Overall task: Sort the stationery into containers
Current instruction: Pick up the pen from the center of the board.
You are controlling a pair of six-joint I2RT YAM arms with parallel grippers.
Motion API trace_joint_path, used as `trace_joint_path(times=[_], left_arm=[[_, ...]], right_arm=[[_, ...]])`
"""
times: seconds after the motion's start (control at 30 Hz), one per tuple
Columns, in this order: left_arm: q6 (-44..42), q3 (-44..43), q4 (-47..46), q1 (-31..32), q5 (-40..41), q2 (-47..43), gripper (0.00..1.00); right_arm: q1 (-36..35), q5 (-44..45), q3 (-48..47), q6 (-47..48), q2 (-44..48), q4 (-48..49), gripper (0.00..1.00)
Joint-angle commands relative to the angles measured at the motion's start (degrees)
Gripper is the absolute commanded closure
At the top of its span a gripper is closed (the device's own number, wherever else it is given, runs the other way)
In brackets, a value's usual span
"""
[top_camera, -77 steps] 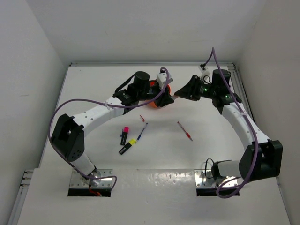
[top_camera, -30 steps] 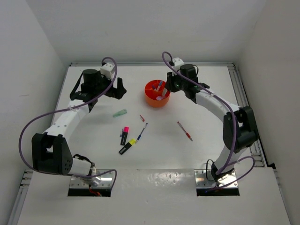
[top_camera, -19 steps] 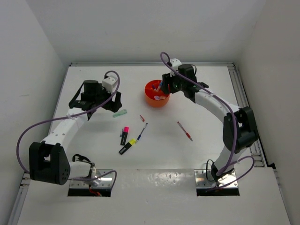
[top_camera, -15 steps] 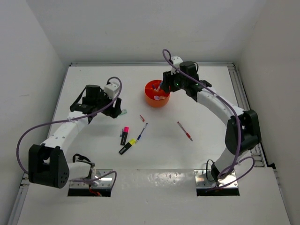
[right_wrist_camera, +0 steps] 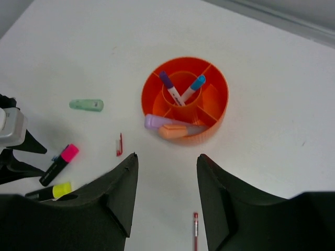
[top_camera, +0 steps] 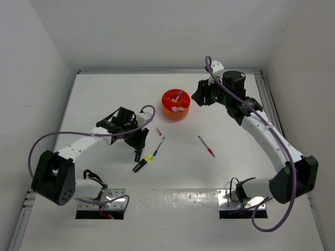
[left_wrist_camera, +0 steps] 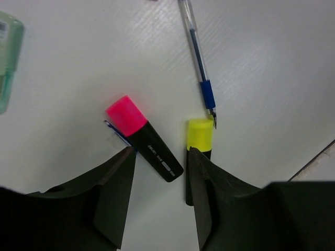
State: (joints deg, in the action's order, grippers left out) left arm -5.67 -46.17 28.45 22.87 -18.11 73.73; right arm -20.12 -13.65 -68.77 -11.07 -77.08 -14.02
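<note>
Now, pink-capped highlighter [left_wrist_camera: 144, 145]: lying on the table's [top_camera: 104, 94] near left, beside yellow-capped highlighter [left_wrist_camera: 199, 141] and blue pen [left_wrist_camera: 199, 63].
Orange tub [right_wrist_camera: 213, 99]: sitting far centre, holding lilac marker [right_wrist_camera: 154, 121] and orange marker [right_wrist_camera: 172, 130].
Left gripper [left_wrist_camera: 161, 151]: hovering above the pink-capped highlighter, fingers spread apart.
Right gripper [right_wrist_camera: 167, 159]: hanging right of the tub, fingers apart.

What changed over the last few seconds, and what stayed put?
The left gripper left the tub, swung toward the near left and came down open above the pink highlighter, not gripping it. The right gripper backed away from the tub, open. The yellow highlighter, blue pen and red pen lie where they were.
</note>
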Motion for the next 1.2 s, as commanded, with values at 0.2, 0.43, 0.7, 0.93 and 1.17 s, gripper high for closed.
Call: trace_joint_path(times=[0.2, 0.43, 0.7, 0.93, 1.17], left_arm=[[4.9, -4.1, 3.3, 4.4, 4.8, 7.8, 0.66], [7.9, -7.7, 8.4, 4.4, 7.8, 11.6, 0.68], [11.3, -12.1, 15.6, 3.8, 11.3, 14.3, 0.64], [14.0, -10.6, 15.4, 2.9, 10.8, 15.3, 0.60], [15.0, -10.4, 14.7, 3.1, 9.8, 18.8, 0.56]], right_arm=[[1.4, 0.3, 4.7, 0.3, 2.7, -2.1, 0.52], [1.9, 0.6, 4.8, 0.3, 2.2, -2.2, 0.52], [1.9, 0.6, 4.1, 0.5, 0.5, -2.1, 0.51], [1.9, 0.6, 2.8, 0.0, -1.3, -1.9, 0.51], [1.9, 0.6, 2.8, -0.1, -1.8, -1.9, 0.51]])
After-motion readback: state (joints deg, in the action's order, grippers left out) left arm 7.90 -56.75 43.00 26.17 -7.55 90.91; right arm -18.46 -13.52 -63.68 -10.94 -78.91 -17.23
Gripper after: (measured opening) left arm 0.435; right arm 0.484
